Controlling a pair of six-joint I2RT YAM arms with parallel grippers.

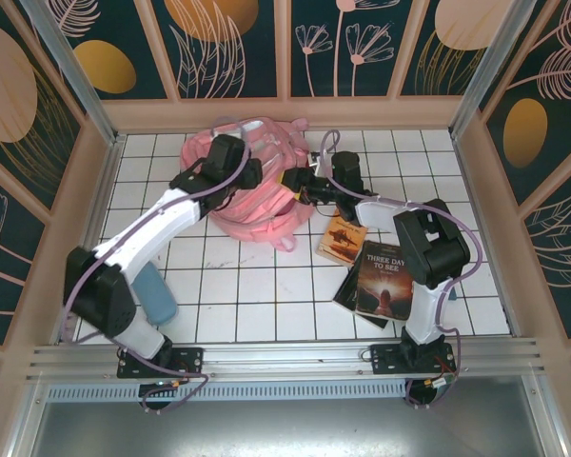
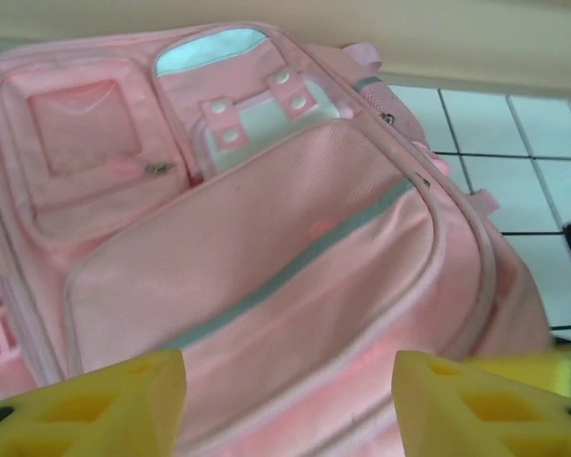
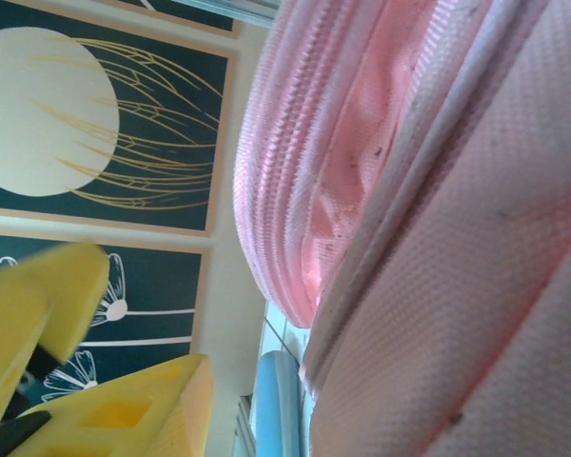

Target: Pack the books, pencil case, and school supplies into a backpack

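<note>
A white tiled table (image 1: 266,295) seen from above, with two robot arms reaching away from its near edge.

At the near left, a pale blue pouch (image 1: 157,290), possibly the pencil case, lies on the tiles, partly under the left arm.

Further right and at the far side, the left gripper (image 2: 290,400) hovers over the pink backpack (image 1: 257,195). We see its yellow fingers (image 2: 105,405) spread well apart, with only the bag's front pockets below them and nothing held.

The backpack lies flat near the far wall, left of centre, front side up, with its straps trailing toward us.

Against the bag's right edge sits the right gripper (image 3: 95,357). Its fingers stand apart with a narrow gap and nothing between them. Just beside them, two ridged zip edges gape and show pink lining.

To the right, on the tiles near the right arm, lie the smaller book (image 1: 341,238), orange-brown, and the larger book (image 1: 381,281), dark with white lettering. Neither is packed.

We judge the step in hand to be opening the bag's main compartment. The next move calls for one claw to pinch a zip edge and lift it wide, so that a book can slide in.
</note>
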